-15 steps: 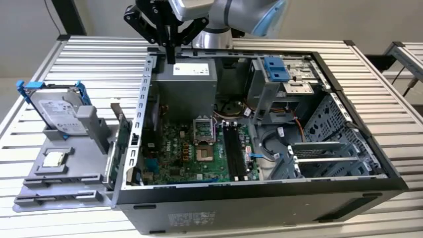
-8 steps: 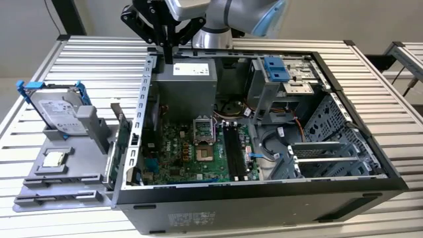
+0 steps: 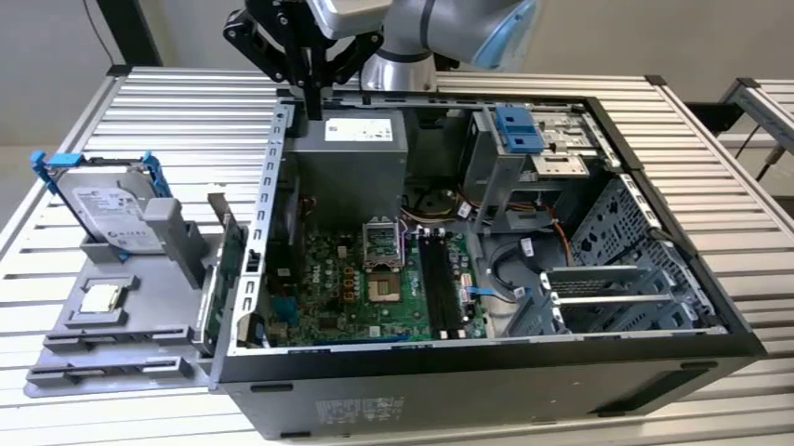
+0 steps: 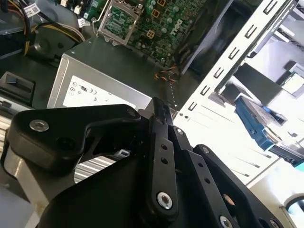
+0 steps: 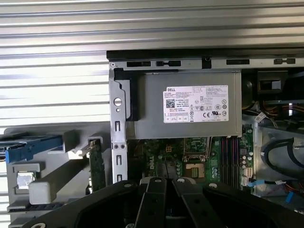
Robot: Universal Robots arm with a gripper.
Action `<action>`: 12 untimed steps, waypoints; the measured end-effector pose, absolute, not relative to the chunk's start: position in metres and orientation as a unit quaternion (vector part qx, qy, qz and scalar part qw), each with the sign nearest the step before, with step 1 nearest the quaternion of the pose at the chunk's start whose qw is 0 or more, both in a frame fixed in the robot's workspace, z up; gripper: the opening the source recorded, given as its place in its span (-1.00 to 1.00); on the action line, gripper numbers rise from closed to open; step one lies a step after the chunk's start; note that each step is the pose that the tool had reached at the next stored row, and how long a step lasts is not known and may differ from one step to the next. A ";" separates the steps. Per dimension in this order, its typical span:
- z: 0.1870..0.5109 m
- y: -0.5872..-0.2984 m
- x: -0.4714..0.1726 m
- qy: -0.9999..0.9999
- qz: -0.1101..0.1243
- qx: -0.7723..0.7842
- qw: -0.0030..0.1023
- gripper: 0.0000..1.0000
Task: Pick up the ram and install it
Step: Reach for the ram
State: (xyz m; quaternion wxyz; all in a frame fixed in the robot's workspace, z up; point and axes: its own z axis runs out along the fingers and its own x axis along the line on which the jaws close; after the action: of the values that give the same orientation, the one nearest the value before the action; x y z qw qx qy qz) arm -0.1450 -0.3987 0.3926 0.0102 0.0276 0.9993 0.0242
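Exterior view: the hand (image 3: pixel 312 108) hangs over a case (image 3: pixel 496 358) corner, closed tight and empty. The ram (image 3: pixel 227 243) sits in a long, low gray holder (image 3: pixel 155 321) at the tray's front, untouched; pickup is not begun. A grasp needs the hand opened and aligned with its thin edge. The case wall stands to its right; the drive (image 3: pixel 110 206) sits farther back. Slots (image 3: pixel 437 269) lie inside the case.

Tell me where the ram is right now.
The ram sits in a long, low gray holder at the exterior view's left, in front of the hard drive and the CPU.
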 end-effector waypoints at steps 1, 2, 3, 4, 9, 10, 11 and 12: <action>0.393 -0.399 -0.145 0.999 0.024 0.027 0.010 -1.00; 0.393 -0.399 -0.145 0.999 0.024 0.027 0.010 -1.00; 0.393 -0.399 -0.145 0.999 0.024 0.027 0.010 -1.00; 0.393 -0.399 -0.145 0.999 0.024 0.027 0.010 -1.00; 0.393 -0.399 -0.147 0.999 0.024 0.027 0.010 -1.00; 0.393 -0.399 -0.149 0.999 0.024 0.027 0.010 -1.00; 0.393 -0.399 -0.151 0.999 0.024 0.027 0.010 -1.00; 0.393 -0.399 -0.153 0.999 0.024 0.027 0.010 -1.00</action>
State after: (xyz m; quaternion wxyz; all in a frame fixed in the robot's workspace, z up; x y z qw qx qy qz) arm -0.1535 -0.3987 0.3926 0.0102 0.0274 0.9993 0.0241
